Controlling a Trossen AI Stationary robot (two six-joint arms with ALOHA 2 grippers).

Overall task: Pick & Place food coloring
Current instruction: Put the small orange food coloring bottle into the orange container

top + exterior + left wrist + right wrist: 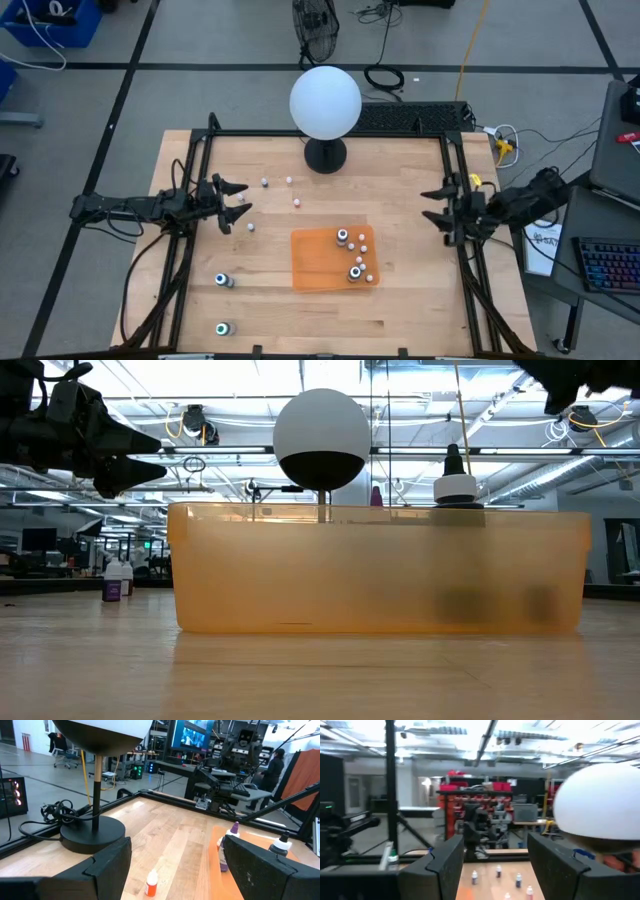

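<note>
The food coloring is a set of tiny white-capped bottles. Several stand in the orange bin (325,262), such as one (343,237) near its far edge. Others are scattered on the bare wood: several (297,202) mid-table and two (224,281) (223,328) near the front left. My left gripper (240,203) hangs open and level at the table's left, pointing right. A red bottle (151,884) and a purple one (226,854) stand ahead of it. My right gripper (428,206) is open above the table's right side, with several bottles (498,871) far ahead of it.
A white globe lamp (325,102) on a black base (325,155) stands at the table's far middle. Black frame rails (190,180) run along the left and right edges. In the low view the orange bin (380,570) fills the foreground.
</note>
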